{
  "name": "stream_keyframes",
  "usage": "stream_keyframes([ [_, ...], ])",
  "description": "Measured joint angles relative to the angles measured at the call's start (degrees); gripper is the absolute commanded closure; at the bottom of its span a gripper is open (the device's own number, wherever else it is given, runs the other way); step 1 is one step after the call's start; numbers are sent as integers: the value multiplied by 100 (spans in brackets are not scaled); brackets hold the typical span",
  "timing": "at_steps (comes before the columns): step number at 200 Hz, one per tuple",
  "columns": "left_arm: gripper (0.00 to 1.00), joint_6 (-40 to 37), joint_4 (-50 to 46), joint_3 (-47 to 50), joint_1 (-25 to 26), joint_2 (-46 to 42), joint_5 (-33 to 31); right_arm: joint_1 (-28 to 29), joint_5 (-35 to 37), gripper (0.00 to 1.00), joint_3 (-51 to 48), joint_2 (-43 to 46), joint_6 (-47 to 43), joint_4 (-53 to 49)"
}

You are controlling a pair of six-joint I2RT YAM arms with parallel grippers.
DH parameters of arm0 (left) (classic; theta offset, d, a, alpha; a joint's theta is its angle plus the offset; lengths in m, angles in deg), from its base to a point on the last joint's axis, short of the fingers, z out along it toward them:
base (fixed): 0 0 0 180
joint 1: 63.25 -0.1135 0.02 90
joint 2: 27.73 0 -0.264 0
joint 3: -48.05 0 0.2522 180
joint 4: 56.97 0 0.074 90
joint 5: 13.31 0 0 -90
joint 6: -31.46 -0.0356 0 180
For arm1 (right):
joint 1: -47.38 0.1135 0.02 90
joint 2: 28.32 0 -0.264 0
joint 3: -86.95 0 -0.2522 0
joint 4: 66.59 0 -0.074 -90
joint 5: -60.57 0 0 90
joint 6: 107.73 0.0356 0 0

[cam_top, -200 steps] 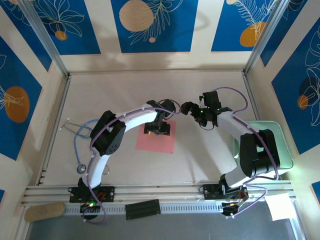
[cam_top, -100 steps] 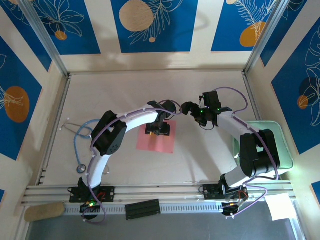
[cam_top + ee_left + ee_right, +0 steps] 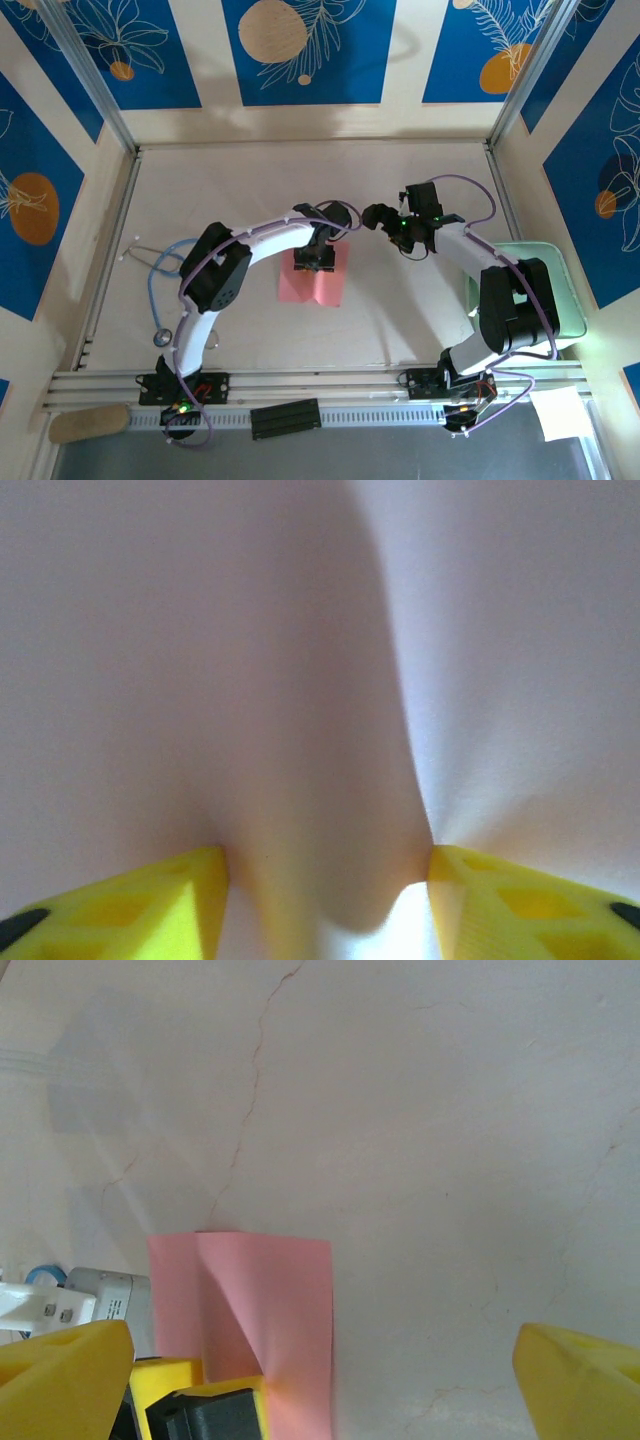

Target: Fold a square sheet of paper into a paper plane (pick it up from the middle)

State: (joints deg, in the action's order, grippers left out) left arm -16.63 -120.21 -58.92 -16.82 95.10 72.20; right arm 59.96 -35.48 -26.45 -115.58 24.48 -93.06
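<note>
— Square sheet of paper [image 3: 312, 283]: where is it?

— On the desk [image 3: 230, 190], roughly mid-way between the two arms, straight under the left end effector [image 3: 325, 860]. It isn't lying flat. Its middle is pushed up into a soft ridge.

— What is doing the pushing?

— The left end effector's yellow fingers [image 3: 170, 900]. They stand about half apart, tips down on the pink-red sheet, one on each side of the ridge. The hump of paper fills the gap between them and touches both. The jaws have not met across it.

— Is the sheet off the desk?

— No. From above its near edge looks to rest on the surface. From the right wrist, a slanted crease runs from the far edge toward the pinched spot.

— And the other arm?

— The right end effector [image 3: 378, 215] is spread wide and has hold of nothing. It hangs above the desk just beyond the sheet's far right corner, close to the left wrist but apart from the paper.
</note>
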Motion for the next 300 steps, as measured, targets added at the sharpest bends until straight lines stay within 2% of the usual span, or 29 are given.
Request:
stream_keyframes([
  [41, 66, -37, 380, 376, -31, -525, 258, -105, -111, 3, -13, 2, 133, 197],
  [95, 67, -20, 1792, 973, -459, -1722, 1279, -164, -155, 7, -343, 61, 365, 538],
  [136, 68, 339, 3077, 1766, -868, -1829, 1908, -186, -503, 12, -566, 61, 581, 925],
  [166, 68, 726, 3713, 2404, -1045, -1825, 1987, -166, -1080, 22, -577, -11, 623, 1213],
  [203, 69, 872, 3980, 2833, -1108, -1812, 1862, 98, -1521, 35, -570, -389, 555, 1373],
  [211, 69, 883, 4006, 2911, -1110, -1812, 1816, 186, -1561, 38, -566, -494, 575, 1377],
  [229, 70, 881, 4006, 3045, -1130, -1810, 1749, 398, -1615, 54, -514, -750, 549, 1360],
  [249, 70, 872, 4006, 3145, -1154, -1803, 1679, 649, -1602, 64, -385, -997, 573, 1329],
  [279, 70, 866, 4004, 3167, -1182, -1718, 1617, 992, -1578, 75, 79, -1414, 577, 1174],
  [300, 70, 866, 3993, 3167, -1182, -1674, 1580, 1185, -1532, 78, 444, -1729, 496, 988],
])
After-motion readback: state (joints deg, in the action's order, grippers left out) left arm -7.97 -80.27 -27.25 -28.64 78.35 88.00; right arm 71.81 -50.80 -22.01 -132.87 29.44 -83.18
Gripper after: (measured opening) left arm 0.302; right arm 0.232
